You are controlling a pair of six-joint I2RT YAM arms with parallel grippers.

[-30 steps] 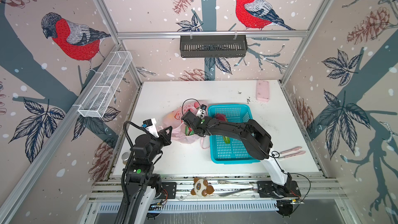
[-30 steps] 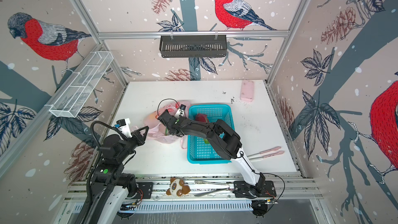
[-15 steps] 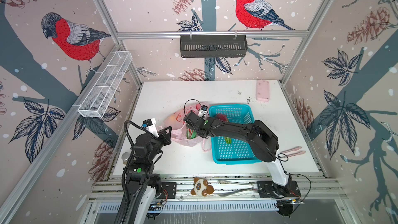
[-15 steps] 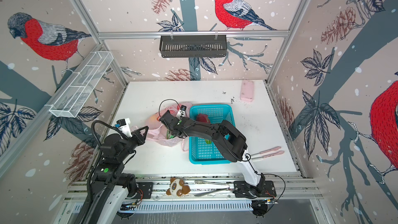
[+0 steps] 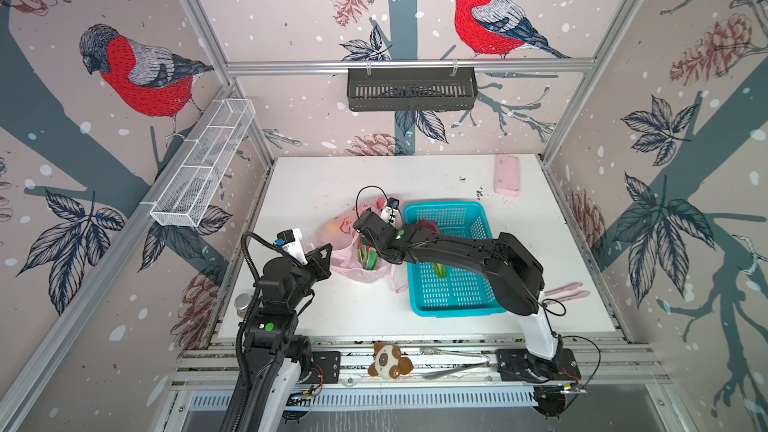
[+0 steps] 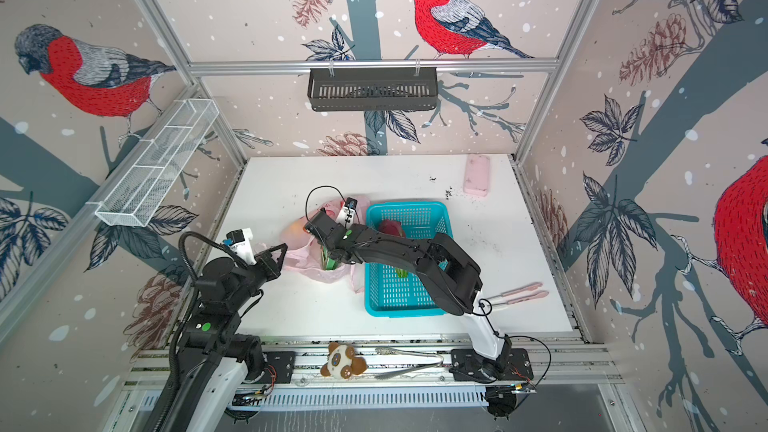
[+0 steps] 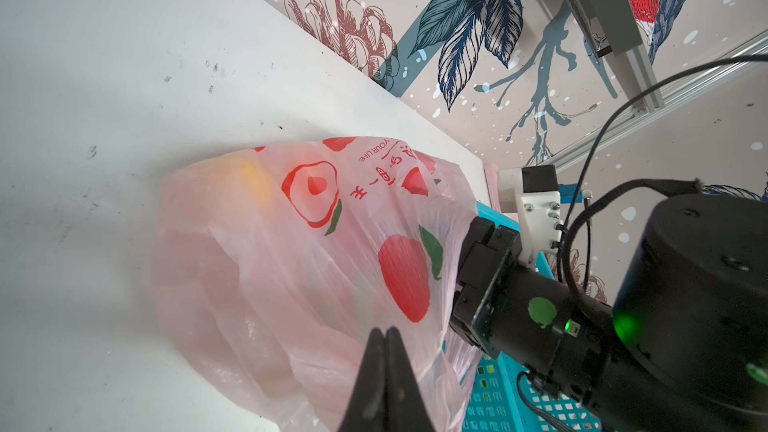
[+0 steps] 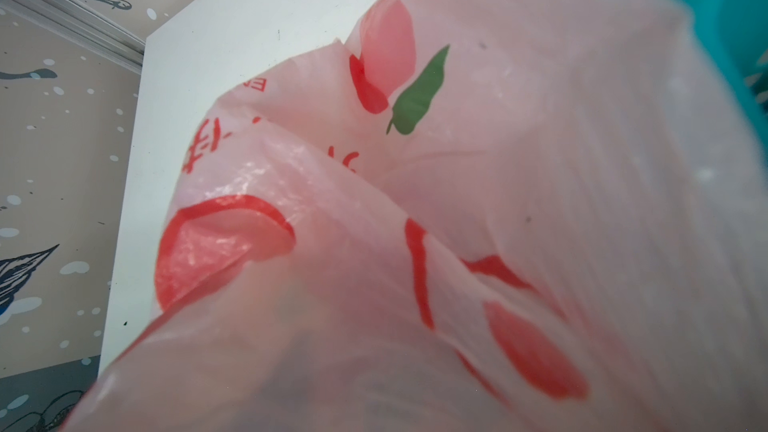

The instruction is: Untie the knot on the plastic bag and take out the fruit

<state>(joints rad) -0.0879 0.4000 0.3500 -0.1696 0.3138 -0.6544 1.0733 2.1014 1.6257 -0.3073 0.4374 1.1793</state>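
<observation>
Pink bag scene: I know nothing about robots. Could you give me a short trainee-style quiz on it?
1. True or false: the basket is empty.
2. The right arm reaches: A) into the bag; B) to the wire shelf; C) to the pink block.
3. Fill in: the left jaws are ___ on the bag's edge.
Key: 1 false, a dragon fruit lies in it; 2 A; 3 shut.
</observation>
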